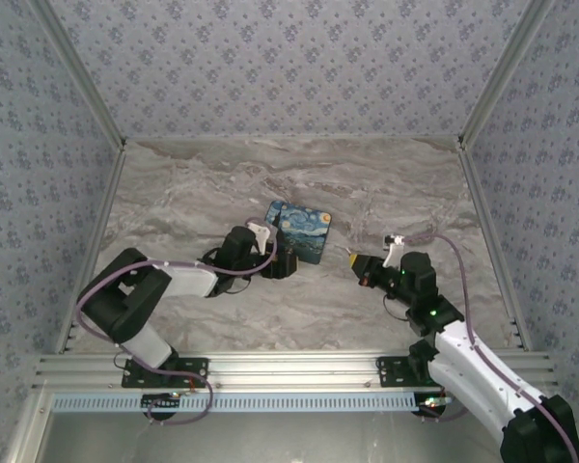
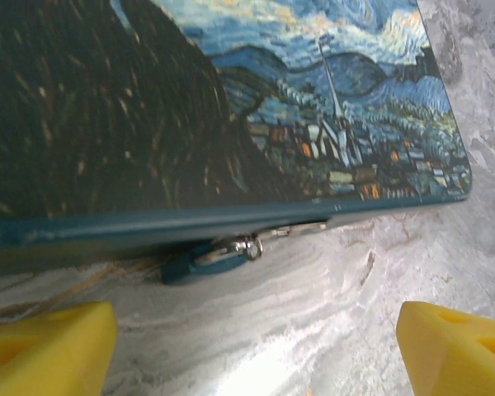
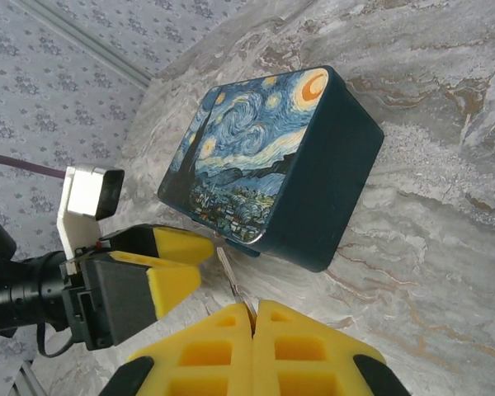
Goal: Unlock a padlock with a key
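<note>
The small teal padlock (image 2: pixel 200 261) lies on the marble against the lower front edge of the Starry Night box (image 2: pixel 231 107), its silvery shackle (image 2: pixel 247 246) hooked to the box's clasp. My left gripper (image 2: pixel 252 355) is open, its yellow fingertips (image 2: pixel 49 346) wide apart on either side of the padlock and a little short of it. My right gripper (image 3: pixel 253 309) is shut on a thin silvery key (image 3: pixel 233 276), whose blade points at the box's lower corner. In the top view the left gripper (image 1: pixel 286 260) is at the box's near side and the right gripper (image 1: pixel 357 260) is to its right.
The box (image 1: pixel 302 231) sits mid-table on the marble top (image 1: pixel 203 203). Patterned walls and metal rails (image 1: pixel 270 371) enclose the workspace. In the right wrist view the left gripper (image 3: pixel 186 264) is close beside the key, with its white camera mount (image 3: pixel 87 198) above.
</note>
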